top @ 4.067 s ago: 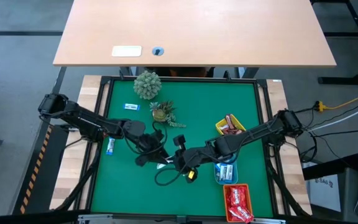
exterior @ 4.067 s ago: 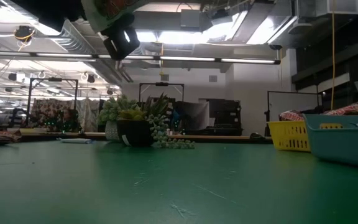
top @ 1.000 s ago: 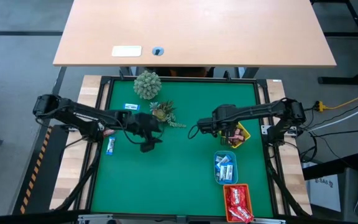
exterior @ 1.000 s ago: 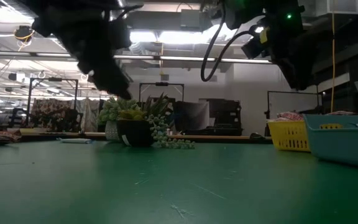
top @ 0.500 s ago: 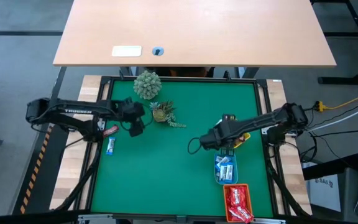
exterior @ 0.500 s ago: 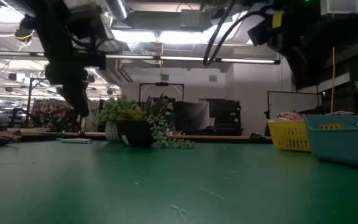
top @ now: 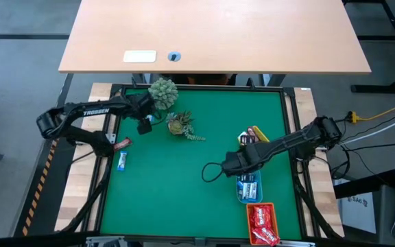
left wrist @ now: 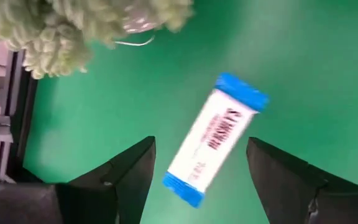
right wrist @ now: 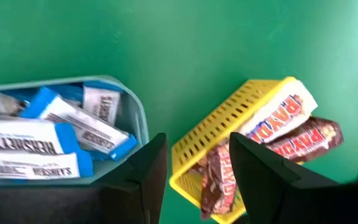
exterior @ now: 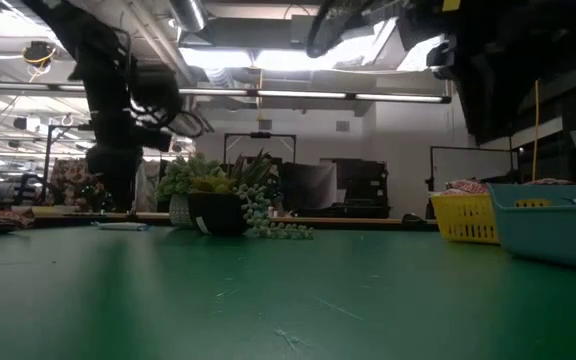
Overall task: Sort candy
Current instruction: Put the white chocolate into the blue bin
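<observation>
A green table (top: 184, 185) fills the high view, with a bare wooden desk beyond it and a dim hall of ceiling lights behind it in the low view. Landmark used below: the round plant (top: 162, 92) at the table's far edge.

Hidden or unclear:
- The left gripper (top: 145, 125) covers most of the blue-and-white bar (left wrist: 215, 138) in the high view; the left wrist view shows it whole.
- The blue tray (top: 249, 197) is partly under the right arm, so its sweets cannot be counted from above.
- In the low view both arms are dark shapes, and the trays are cut off at the edge.

Counts:
- Plants: two, the round plant and a trailing plant (top: 179, 125) just beside it.
- Trays: three, yellow tray (top: 260, 135), blue tray and orange tray (top: 262, 224), all well to the right of the round plant.
- Loose sweets left of the round plant: a red packet (top: 121, 143), a blue packet (top: 122, 161), and the bar under the left gripper.

Candy appearance: the bar is white with blue ends and lies flat on the green. The blue tray holds like wrappers (right wrist: 42, 146); the yellow tray holds red-brown bars (right wrist: 278, 134); the orange tray holds shiny red packets (top: 262, 226).

Grippers: the left gripper hangs just beside the round plant, jaws spread either side of the bar, not touching it. The right gripper (top: 242, 165) is between the yellow and blue trays, jaws spread and empty.
</observation>
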`<state>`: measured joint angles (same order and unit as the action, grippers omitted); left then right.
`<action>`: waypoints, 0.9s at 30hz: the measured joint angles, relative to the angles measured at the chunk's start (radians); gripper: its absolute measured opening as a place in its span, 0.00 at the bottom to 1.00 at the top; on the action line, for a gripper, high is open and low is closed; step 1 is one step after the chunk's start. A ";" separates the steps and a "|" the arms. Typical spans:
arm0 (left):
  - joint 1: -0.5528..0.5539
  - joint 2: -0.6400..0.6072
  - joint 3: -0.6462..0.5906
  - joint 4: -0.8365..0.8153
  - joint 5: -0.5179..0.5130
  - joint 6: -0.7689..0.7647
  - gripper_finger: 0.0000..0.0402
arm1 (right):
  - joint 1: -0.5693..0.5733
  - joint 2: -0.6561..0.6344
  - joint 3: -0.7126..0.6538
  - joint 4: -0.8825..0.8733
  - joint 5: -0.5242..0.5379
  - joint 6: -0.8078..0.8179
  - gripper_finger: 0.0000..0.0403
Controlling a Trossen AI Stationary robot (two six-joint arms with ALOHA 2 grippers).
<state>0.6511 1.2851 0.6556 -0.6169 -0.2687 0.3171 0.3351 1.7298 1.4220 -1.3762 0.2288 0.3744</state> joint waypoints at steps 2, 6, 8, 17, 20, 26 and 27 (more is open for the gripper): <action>0.039 0.026 0.000 0.021 0.016 0.043 0.62 | -0.001 0.000 0.000 0.017 -0.004 0.000 0.43; 0.101 0.086 0.000 0.058 0.025 0.090 0.62 | -0.001 0.000 0.000 0.050 -0.004 0.000 0.43; 0.126 0.117 0.000 0.066 0.034 0.103 0.62 | -0.001 0.000 0.000 0.060 -0.005 0.010 0.43; 0.182 0.174 0.007 0.087 0.128 0.112 0.60 | -0.001 0.000 0.000 0.067 -0.039 0.048 0.43; 0.181 0.167 0.004 0.085 0.130 0.095 0.58 | -0.001 0.000 0.000 0.067 -0.040 0.048 0.43; 0.180 0.166 0.003 0.066 0.205 0.050 0.54 | -0.002 0.000 0.000 0.068 -0.040 0.048 0.43; 0.180 0.166 0.003 0.058 0.228 0.045 0.54 | -0.002 0.000 0.000 0.067 -0.040 0.048 0.43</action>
<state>0.8314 1.4509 0.6586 -0.5585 -0.0412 0.3622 0.3336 1.7298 1.4220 -1.3090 0.1890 0.4225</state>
